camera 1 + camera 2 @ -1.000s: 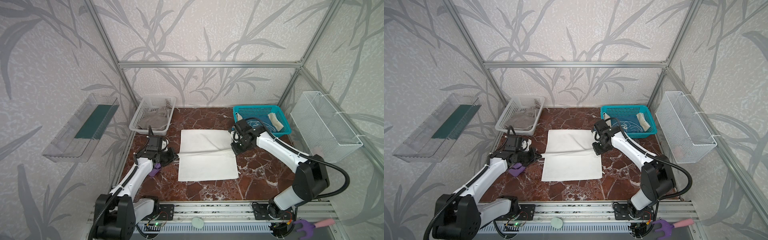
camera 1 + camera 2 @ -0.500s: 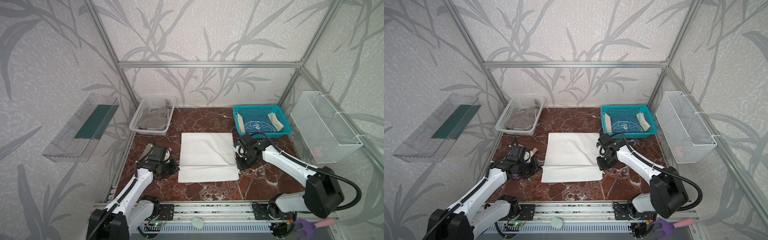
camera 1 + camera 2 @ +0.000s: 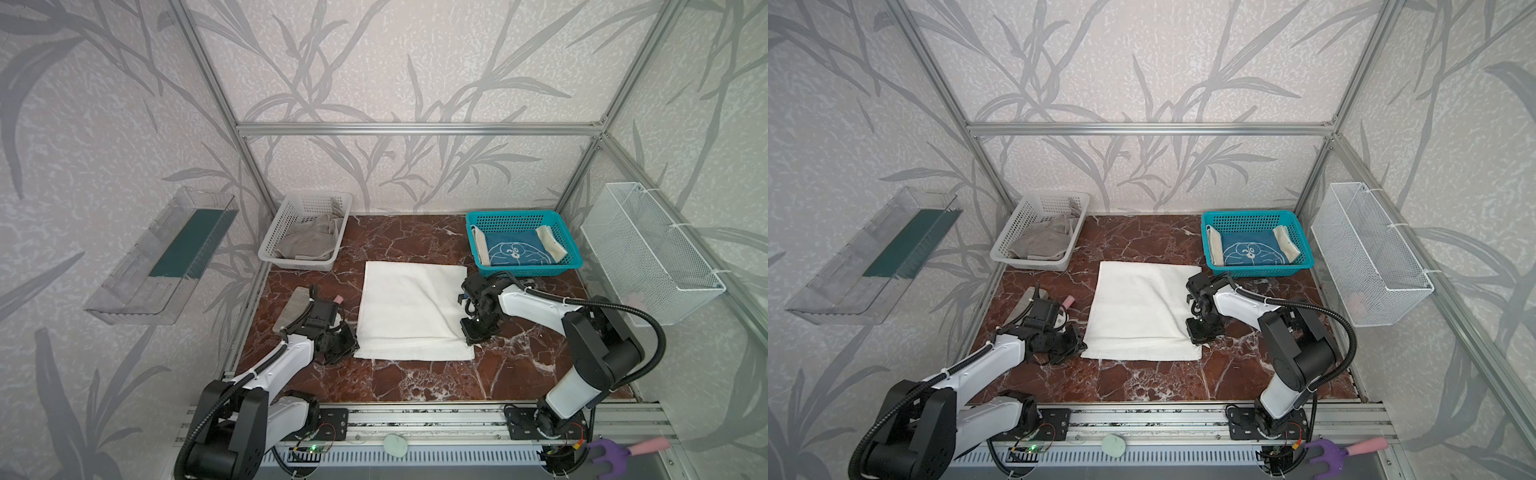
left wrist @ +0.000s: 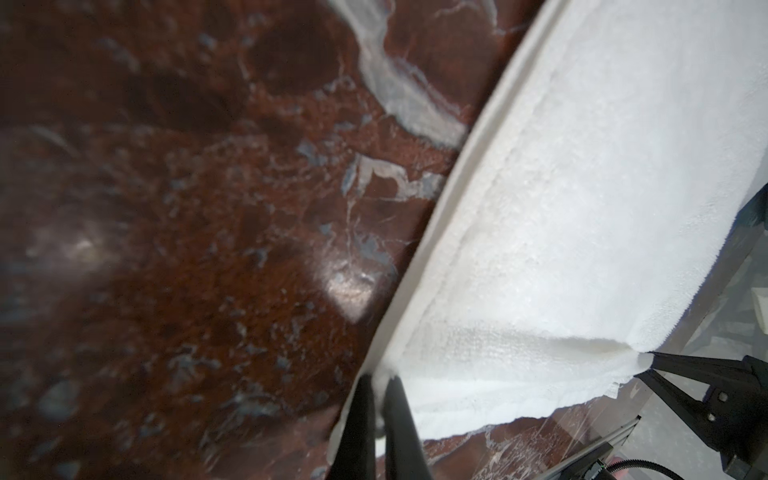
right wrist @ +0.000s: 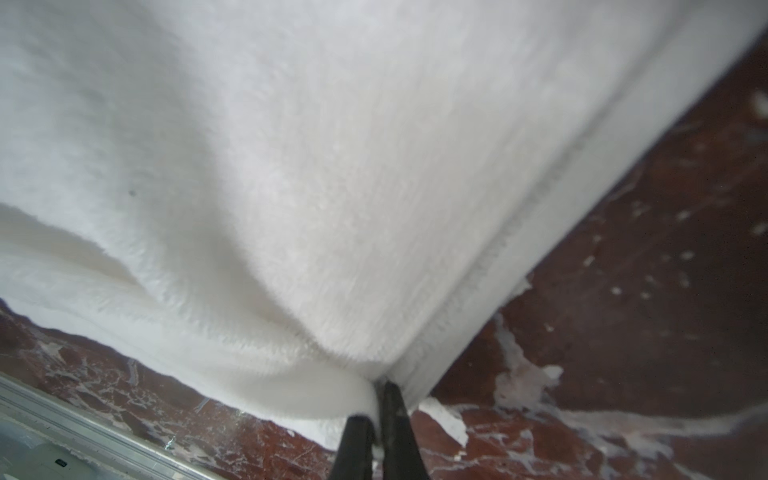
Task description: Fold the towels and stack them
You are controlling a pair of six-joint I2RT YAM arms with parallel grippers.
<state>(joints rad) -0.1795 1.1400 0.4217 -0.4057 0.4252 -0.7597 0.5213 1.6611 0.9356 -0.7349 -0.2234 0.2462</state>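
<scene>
Status: one towel of three appears finished. The blue-and-cream towel point(image 3: 515, 249) lies folded in the teal basket point(image 3: 511, 214) at the rear right of the worktop point(image 3: 415, 382). The white towel point(image 3: 411, 307) lies at the worktop centre, doubled over. Its upper layer stops just short of the near edge, so a strip of the lower layer shows. My left fingers point(image 4: 397, 415) are closed together on the hem at its near left corner. My right fingers point(image 5: 397, 424) are clamped on the upper layer at the near right corner, where a diagonal crease runs inward. I judge this first fold as laid but not released; further folding and transfer to the stack are left to do. The grey towel point(image 3: 307, 243) lies crumpled in the white basket point(image 3: 299, 262) at the rear left, untouched. Limits of view: in both top views the wrist housings cover my fingertips. The wrist views are partly blurred and do not show whether the left fingers pinch one layer or two. How much of the grey towel lies below the basket rim cannot be determined.
</scene>
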